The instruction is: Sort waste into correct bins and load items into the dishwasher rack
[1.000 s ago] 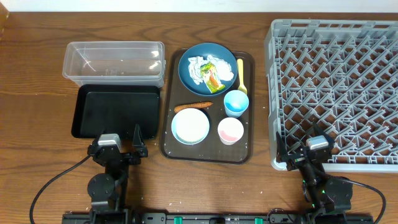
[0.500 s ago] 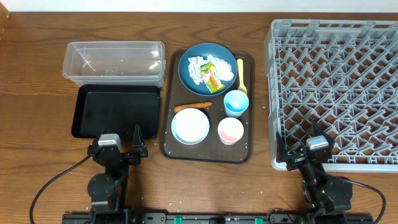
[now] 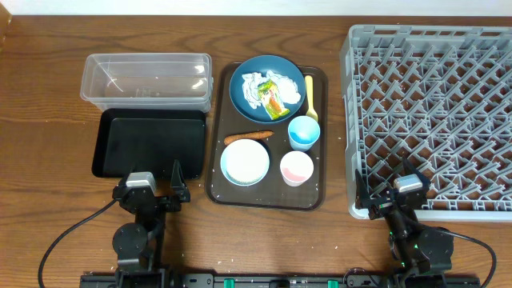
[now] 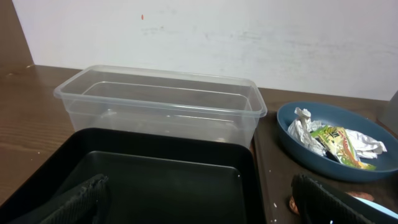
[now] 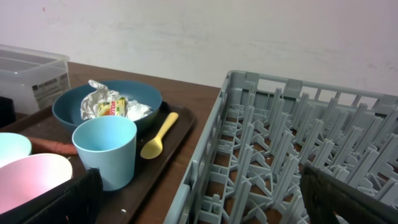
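On brown serving tray (image 3: 264, 194): dark blue plate (image 3: 276, 66) at far end, holding crumpled paper with wrapper scraps (image 3: 268, 94). Yellow spoon (image 3: 310, 100) just right of plate. Carrot stick (image 3: 248, 138), light blue cup (image 3: 304, 132), pale bowl (image 3: 245, 162) and pink cup (image 3: 297, 167) nearer.
Left of tray: clear tub (image 3: 146, 78), black tray (image 3: 148, 142).
Right of tray: grey dishwasher rack (image 3: 432, 112).
Left gripper (image 3: 150, 186), right gripper (image 3: 390, 190): jaws spread wide, holding nothing.
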Controlling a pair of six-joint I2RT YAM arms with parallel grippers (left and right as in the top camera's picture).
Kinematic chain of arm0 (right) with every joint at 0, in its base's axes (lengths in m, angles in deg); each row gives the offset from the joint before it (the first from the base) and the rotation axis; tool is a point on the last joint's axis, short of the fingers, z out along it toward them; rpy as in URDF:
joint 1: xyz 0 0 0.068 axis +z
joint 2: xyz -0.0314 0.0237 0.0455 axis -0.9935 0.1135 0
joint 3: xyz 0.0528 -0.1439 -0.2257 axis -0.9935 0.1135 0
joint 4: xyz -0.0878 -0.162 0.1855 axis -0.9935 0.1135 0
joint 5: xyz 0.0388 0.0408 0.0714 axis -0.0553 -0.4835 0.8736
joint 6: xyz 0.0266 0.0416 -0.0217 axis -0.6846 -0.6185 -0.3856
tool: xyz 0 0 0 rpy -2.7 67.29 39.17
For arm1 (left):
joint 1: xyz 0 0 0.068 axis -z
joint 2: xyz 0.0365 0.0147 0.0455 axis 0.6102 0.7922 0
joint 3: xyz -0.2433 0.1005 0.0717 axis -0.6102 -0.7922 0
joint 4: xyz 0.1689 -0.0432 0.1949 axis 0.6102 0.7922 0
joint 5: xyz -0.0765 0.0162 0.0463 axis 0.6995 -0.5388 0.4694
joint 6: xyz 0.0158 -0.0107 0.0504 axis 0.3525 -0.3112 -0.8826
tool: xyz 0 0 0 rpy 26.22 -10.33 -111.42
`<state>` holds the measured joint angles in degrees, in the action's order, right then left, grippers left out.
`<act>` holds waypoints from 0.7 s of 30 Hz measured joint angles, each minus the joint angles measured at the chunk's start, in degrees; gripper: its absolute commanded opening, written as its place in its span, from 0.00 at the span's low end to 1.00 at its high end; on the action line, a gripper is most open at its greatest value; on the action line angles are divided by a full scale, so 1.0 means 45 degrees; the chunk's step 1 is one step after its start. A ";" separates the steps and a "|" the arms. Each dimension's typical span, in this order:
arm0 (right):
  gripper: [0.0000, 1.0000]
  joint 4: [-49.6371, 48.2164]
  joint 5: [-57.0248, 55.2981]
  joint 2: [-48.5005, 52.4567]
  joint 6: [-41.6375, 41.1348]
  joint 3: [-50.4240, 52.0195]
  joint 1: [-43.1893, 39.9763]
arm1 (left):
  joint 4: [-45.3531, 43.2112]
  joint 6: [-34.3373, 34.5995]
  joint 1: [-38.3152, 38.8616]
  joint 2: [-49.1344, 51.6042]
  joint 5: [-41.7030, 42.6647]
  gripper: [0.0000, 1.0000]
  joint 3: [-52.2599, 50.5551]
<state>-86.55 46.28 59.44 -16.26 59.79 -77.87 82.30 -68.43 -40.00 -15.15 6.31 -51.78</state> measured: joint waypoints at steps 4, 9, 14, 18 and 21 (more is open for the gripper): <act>0.99 0.0000 0.0000 0.0000 0.0000 0.0000 0.0000 | 0.0000 0.0000 0.0000 -0.0005 0.0005 0.95 0.0000; 0.99 -0.0170 -0.0010 0.0000 0.0000 0.0000 0.0000 | -0.0005 0.0000 0.0000 -0.0005 0.0005 0.95 0.0000; 0.99 -0.0593 -0.0126 0.0000 0.0000 0.0000 0.0000 | -0.0005 0.0000 0.0000 0.0000 0.0005 0.95 0.0000; 0.99 -0.0821 -0.0165 0.0000 0.0000 0.0000 0.0000 | -0.0087 0.0000 0.0000 0.0000 0.0010 0.95 0.0000; 0.99 -0.1967 -0.0223 0.0000 0.0000 0.0000 -0.0005 | -0.0495 -0.0005 0.0000 0.0000 0.0253 0.95 -0.0034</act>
<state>-95.41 45.27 59.44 -16.26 59.79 -77.90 80.07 -68.45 -40.00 -15.15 7.45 -51.93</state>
